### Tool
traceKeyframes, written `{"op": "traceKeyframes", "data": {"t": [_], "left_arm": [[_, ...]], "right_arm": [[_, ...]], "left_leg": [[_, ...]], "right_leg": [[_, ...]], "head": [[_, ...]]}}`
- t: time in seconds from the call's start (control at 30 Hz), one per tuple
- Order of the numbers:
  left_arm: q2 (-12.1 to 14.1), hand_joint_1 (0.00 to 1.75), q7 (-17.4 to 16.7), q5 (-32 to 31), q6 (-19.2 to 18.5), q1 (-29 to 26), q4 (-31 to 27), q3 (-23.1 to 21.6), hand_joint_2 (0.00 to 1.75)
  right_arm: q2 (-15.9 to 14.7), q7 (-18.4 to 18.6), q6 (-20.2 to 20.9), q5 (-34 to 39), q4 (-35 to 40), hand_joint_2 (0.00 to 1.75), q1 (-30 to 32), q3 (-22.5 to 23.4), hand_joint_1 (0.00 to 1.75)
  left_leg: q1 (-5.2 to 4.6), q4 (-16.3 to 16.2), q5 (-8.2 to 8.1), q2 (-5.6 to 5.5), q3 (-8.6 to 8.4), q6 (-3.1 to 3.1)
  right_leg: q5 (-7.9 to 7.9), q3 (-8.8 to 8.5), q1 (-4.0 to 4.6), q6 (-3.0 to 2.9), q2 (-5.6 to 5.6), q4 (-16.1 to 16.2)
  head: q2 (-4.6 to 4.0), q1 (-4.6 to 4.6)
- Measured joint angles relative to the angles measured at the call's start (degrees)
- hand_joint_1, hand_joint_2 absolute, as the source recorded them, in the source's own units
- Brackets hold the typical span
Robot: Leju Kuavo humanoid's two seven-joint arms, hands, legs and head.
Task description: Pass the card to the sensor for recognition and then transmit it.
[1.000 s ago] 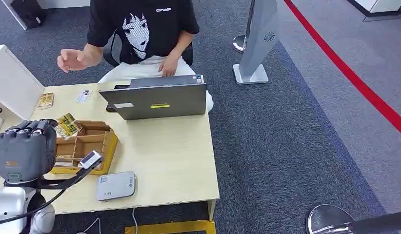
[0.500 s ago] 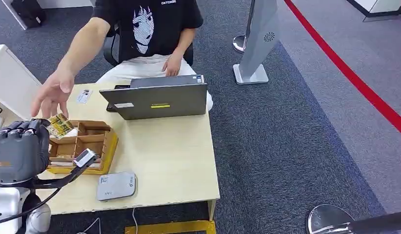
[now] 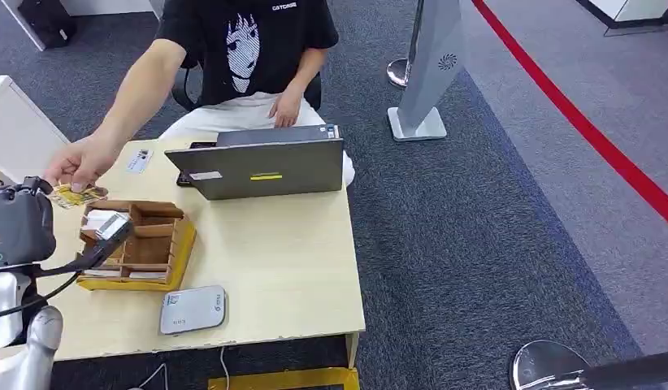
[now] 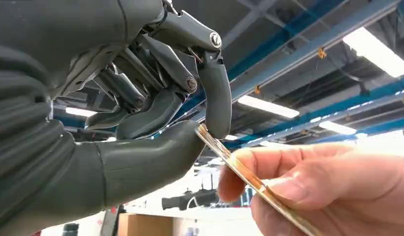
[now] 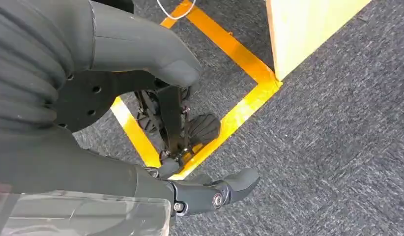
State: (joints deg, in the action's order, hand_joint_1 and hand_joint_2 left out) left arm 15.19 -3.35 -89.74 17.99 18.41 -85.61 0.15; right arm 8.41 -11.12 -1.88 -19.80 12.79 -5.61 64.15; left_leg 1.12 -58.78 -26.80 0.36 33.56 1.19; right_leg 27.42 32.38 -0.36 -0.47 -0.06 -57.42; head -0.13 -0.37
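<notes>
My left hand (image 3: 20,226) is raised at the table's left edge. It pinches a yellow patterned card (image 3: 75,195) between thumb and a finger; the left wrist view shows the card (image 4: 249,179) edge-on in that pinch. A person's hand (image 3: 80,165) reaches across from the far side and grips the card's other end, its fingers (image 4: 332,179) closed on it. The grey-white sensor box (image 3: 193,309) lies flat near the table's front edge, apart from the card. My right hand (image 5: 116,172) hangs beside the table over the carpet, fingers apart and holding nothing.
A wooden compartment tray (image 3: 144,244) with cards sits between my left hand and the sensor. An open laptop (image 3: 264,166) stands at the back, with the seated person behind it. Another small card (image 3: 138,159) lies at the back left. A white cabinet (image 3: 18,130) stands left.
My left hand has carried the card left and toward the far side of the table. The person's arm has reached forward and taken hold of the card.
</notes>
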Motion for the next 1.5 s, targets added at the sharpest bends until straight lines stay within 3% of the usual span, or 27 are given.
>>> {"op": "traceKeyframes", "data": {"t": [0.2, 0.7, 0.73, 0.77, 0.8, 1.13, 1.4, 1.5], "left_arm": [[1.4, 1.75, -1.0, 0.0, -0.6, 0.9, 2.0, -0.6, 1.75], [1.7, 1.75, 0.2, 0.0, -0.2, 0.6, 3.2, -0.6, 1.75], [1.7, 1.48, 0.2, 0.0, -0.2, 0.6, 3.2, -0.6, 1.75], [1.7, 1.48, 0.2, 0.0, -0.2, 0.6, 3.2, -0.6, 1.75], [1.7, 0.0, 0.3, 0.0, -0.1, 0.6, 3.2, -0.6, 1.75], [1.6, 0.0, 0.2, 0.0, 1.4, -1.7, 3.1, -0.2, 1.75], [-0.4, 0.0, 4.6, 0.0, 2.5, -3.7, 0.9, 3.4, 1.75], [-2.8, 0.0, 8.5, 5.1, 4.4, -5.4, -2.1, 6.3, 1.75]], "right_arm": [[0.0, 0.2, -0.1, -0.1, 0.0, 1.75, 0.0, 0.0, 0.0], [0.0, 0.2, -0.3, -0.3, 0.0, 1.75, 0.0, 0.0, 0.0], [0.0, 0.2, -0.3, -0.3, 0.0, 1.75, 0.0, 0.0, 0.0], [0.0, 0.2, -0.3, -0.3, 0.0, 1.75, 0.0, 0.0, 0.0], [0.0, 0.2, -0.3, -0.3, 0.0, 1.75, 0.0, 0.0, 0.0], [0.0, 0.4, -0.9, -0.5, 0.0, 1.75, 0.0, 0.0, 0.0], [0.0, 0.5, -1.2, -0.5, 0.0, 1.75, 0.0, 0.3, 0.0], [0.0, -0.1, -1.5, -0.2, 0.0, 1.75, 0.0, 0.4, 0.0]], "left_leg": [[-0.03, 0.0, -0.04, 0.03, 0.04, -0.02], [-0.02, 0.0, -0.07, 0.04, 0.09, -0.05], [-0.02, 0.0, -0.07, 0.04, 0.09, -0.05], [-0.02, 0.0, -0.07, 0.04, 0.09, -0.05], [-0.02, 0.0, -0.07, 0.04, 0.1, -0.05], [-0.02, 0.0, -0.07, 0.03, 0.1, -0.05], [-0.02, 0.0, -0.07, 0.0, 0.11, -0.05], [-0.03, 0.0, -0.07, 0.04, 0.11, -0.05]], "right_leg": [[0.01, 0.03, -0.01, 0.02, 0.04, 0.0], [0.04, 0.09, -0.01, 0.02, 0.05, 0.0], [0.04, 0.09, -0.01, 0.02, 0.05, 0.0], [0.04, 0.09, -0.01, 0.02, 0.05, 0.0], [0.04, 0.09, -0.01, 0.02, 0.05, 0.0], [0.04, 0.09, -0.01, 0.01, 0.03, 0.0], [0.04, 0.07, -0.01, 0.01, 0.02, 0.0], [0.04, 0.07, -0.01, 0.02, 0.04, 0.0]], "head": [[0.0, -0.02], [0.0, 0.0], [0.0, 0.0], [0.0, 0.0], [0.0, 0.0], [0.0, 0.0], [0.0, -0.02], [0.0, 0.0]]}}
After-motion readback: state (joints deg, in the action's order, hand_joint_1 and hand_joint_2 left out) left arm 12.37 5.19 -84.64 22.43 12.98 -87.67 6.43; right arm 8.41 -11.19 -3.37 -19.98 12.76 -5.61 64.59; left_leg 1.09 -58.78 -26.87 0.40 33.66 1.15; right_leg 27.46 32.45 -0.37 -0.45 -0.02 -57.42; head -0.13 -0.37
